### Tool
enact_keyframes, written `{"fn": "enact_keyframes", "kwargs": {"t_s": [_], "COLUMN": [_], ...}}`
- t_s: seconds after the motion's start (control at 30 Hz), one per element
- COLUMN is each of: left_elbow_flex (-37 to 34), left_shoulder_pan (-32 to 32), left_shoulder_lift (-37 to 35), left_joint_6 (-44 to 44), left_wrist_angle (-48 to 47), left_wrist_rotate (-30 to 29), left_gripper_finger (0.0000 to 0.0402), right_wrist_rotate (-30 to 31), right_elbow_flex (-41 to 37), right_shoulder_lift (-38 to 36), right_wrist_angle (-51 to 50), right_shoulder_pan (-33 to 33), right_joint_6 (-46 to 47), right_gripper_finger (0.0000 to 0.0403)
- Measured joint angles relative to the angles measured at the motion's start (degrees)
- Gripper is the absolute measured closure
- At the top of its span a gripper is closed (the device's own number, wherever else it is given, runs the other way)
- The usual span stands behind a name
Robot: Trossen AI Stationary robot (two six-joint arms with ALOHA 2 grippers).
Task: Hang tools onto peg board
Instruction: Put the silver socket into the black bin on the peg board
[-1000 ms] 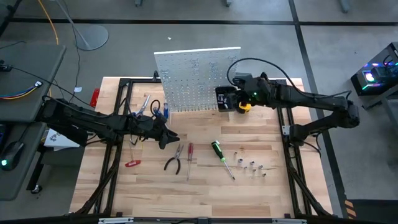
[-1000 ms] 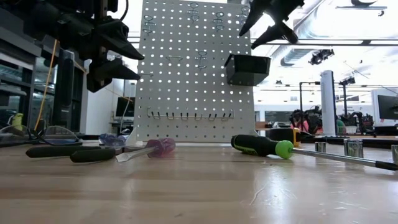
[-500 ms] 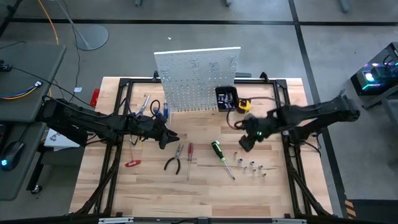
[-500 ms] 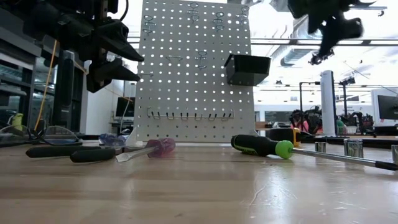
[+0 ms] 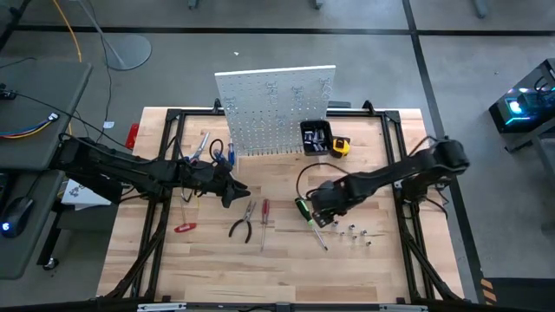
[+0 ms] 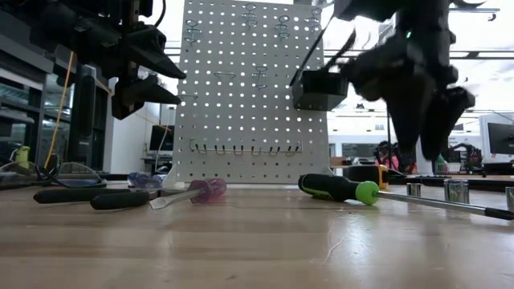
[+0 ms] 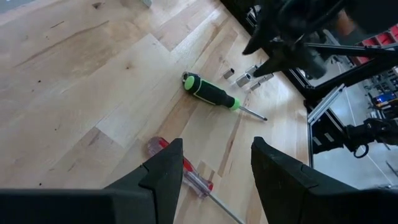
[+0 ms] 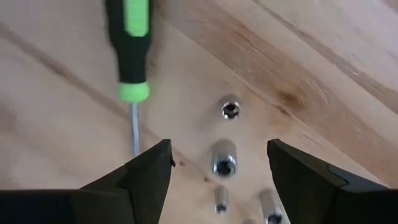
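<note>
Your right gripper (image 5: 319, 213) hangs with fingers spread over the green-black screwdriver (image 5: 308, 217), right of centre in the high view beside the small sockets (image 8: 224, 158); your left gripper (image 5: 232, 191), also spread, waits left of centre; peg board (image 5: 273, 108) stands at upper centre

Both arms are built of dark, near-black segments joined by rounded housings. The left arm (image 5: 130, 172) is seen as a long, tapering boom with bulky joints. A thin black cable is looped beside the right arm (image 5: 395, 173). Each gripper is formed of two dark, wedge-shaped fingers (image 7: 165, 171) with angular edges.
</note>
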Motion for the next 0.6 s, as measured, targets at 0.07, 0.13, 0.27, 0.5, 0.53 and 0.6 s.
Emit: {"fn": "enact_keyframes", "kwargs": {"t_s": [0.07,0.13,0.27,0.5,0.53,0.6], "left_elbow_flex": [0.0,0.0,0.0,0.0,0.0,0.0], "left_shoulder_pan": [0.0,0.0,0.0,0.0,0.0,0.0], "left_shoulder_lift": [0.0,0.0,0.0,0.0,0.0,0.0], "left_joint_6": [-0.1,-0.2,-0.2,-0.2,-0.2,-0.2], "left_wrist_angle": [0.0,0.0,0.0,0.0,0.0,0.0], "left_wrist_rotate": [0.0,0.0,0.0,0.0,0.0,0.0], "left_gripper_finger": [0.0229,0.0229,0.0229,0.0229,0.0229,0.0229], "right_wrist_rotate": [0.2,0.7,2.0,1.0,0.5,-0.2], "right_elbow_flex": [0.4,0.5,0.5,0.7,0.8,0.9], "right_shoulder_lift": [2.4,4.2,7.3,11.2,11.6,12.1], "right_wrist_angle": [0.3,0.6,1.5,6.7,6.6,5.6], "right_shoulder_pan": [0.0,0.0,-0.6,-2.8,-3.0,-3.0], "right_joint_6": [0.4,0.9,1.1,0.0,-0.1,-0.2], "right_gripper_finger": [0.0149,0.0149,0.0149,0.0155,0.0161,0.0181]}}
